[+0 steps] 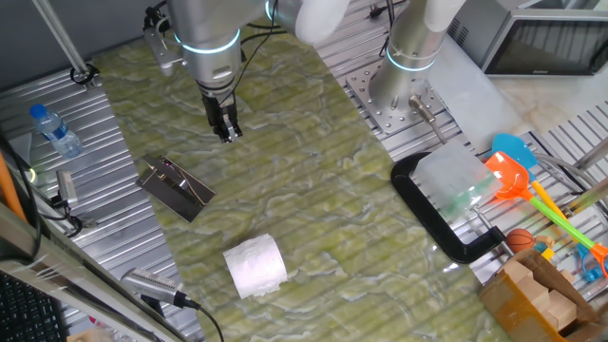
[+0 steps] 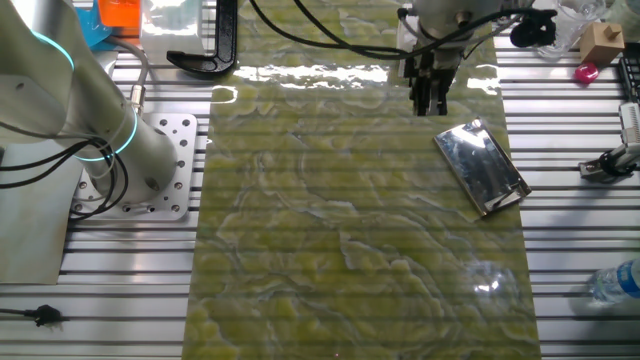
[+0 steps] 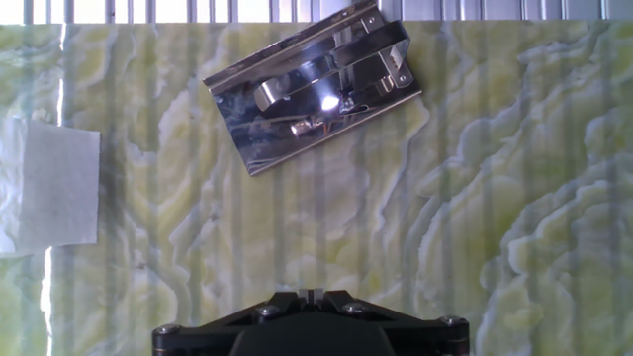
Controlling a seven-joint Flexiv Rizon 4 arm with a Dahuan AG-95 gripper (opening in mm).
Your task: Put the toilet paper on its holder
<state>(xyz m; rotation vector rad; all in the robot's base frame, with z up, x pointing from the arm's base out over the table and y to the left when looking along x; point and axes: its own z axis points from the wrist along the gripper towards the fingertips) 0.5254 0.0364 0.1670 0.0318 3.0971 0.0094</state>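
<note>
Toilet paper (image 1: 255,265) lying loose on the mat, well apart from the gripper (image 1: 226,131); holder (image 1: 175,185) nearer.
Fingers together, gripping nothing; best opened wide, then lowered squarely across the roll's soft sides.

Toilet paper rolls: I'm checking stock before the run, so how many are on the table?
1. The toilet paper lies on the green mat near its front edge, apart from the holder. Others may be hidden.

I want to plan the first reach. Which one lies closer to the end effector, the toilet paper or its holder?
The holder, the shiny metal plate with a rod, is closer to the end effector. The white toilet paper lies farther away, toward the mat's near edge.
</note>
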